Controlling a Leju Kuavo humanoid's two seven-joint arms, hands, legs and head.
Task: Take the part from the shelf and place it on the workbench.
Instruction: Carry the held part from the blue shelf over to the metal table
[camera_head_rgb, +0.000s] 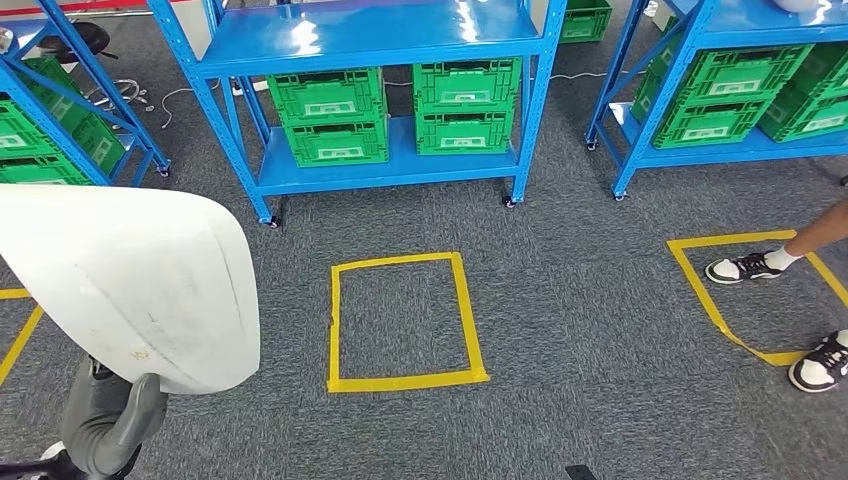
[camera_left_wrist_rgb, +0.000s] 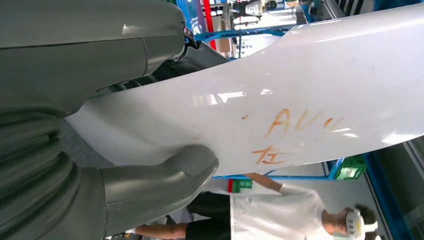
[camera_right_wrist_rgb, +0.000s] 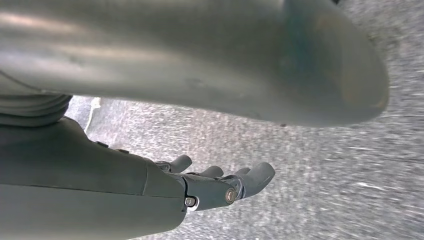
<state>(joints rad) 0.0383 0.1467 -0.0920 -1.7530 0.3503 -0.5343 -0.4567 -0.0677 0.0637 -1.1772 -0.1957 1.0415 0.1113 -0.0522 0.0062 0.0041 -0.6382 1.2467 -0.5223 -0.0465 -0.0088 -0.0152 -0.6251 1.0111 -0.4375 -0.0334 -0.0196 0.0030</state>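
Gripped in the left hand (camera_left_wrist_rgb: 150, 185): a glossy white part (camera_left_wrist_rgb: 310, 95), thumb pressed on its face beside orange handwriting, dark fingers behind the opposite edge. Held low at the robot's left over grey carpet (camera_head_rgb: 580, 300), well apart from the blue shelf (camera_head_rgb: 370, 45) carrying green crates (camera_head_rgb: 330, 115). Yellow tape square (camera_head_rgb: 405, 320) ahead on the floor. Person's sneakers (camera_head_rgb: 745, 267) at far right. Right hand (camera_right_wrist_rgb: 220, 185) above blurred carpet, fingers extended and seemingly holding nothing.
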